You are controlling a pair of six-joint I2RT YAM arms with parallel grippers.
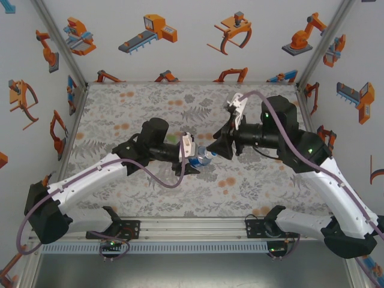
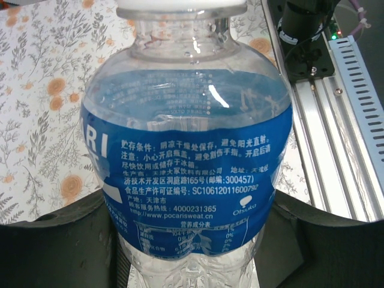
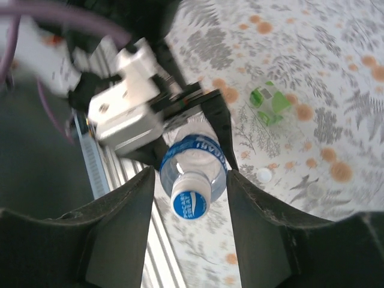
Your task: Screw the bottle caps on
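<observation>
My left gripper [image 1: 193, 157] is shut on the blue-labelled bottle [image 2: 186, 150], its dark fingers [image 2: 54, 246] pressed to the lower body. The bottle [image 1: 206, 156] is held above the table's middle, neck pointing toward my right gripper [image 1: 221, 148]. A bottle cap [image 3: 191, 201], white with a blue printed top, sits on its neck; its rim [image 2: 180, 6] is at the top of the left wrist view. My right gripper [image 3: 189, 175] is open, with the cap still beyond its fingertips. A loose white cap [image 3: 264, 175] lies on the table.
A green-labelled bottle [image 3: 268, 101] lies on the patterned table beyond the loose cap. The aluminium rail [image 2: 342, 138] with the arm bases runs along the near edge. White walls [image 1: 54, 114] close in the left, right and back sides.
</observation>
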